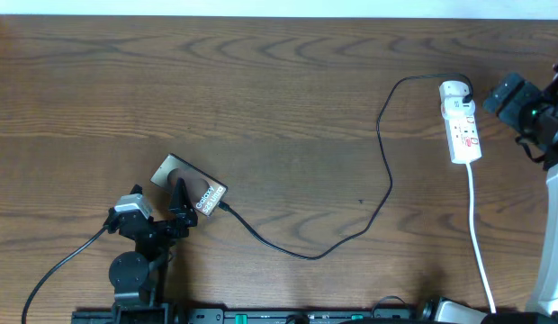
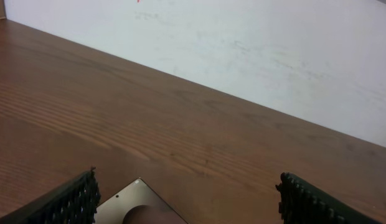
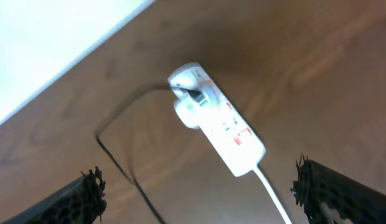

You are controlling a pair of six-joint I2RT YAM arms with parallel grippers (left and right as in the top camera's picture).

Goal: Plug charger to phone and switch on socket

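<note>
Noted left gripper (image 2: 187, 182) spread wide astride phone (image 2: 140, 200) corner, contact not discernible. Noted right gripper (image 3: 196, 183) spread wide, holding nothing, socket (image 3: 218, 124) at 12 o'clock, apart.

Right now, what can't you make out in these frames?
1. Charger tip at the phone: overhead, too small to tell whether it is seated; the left wrist view cuts the phone off at its bottom edge.
2. Socket switch position: too small overhead, blurred in the right wrist view.
3. Phone's middle: overhead, the left gripper covers it.
</note>
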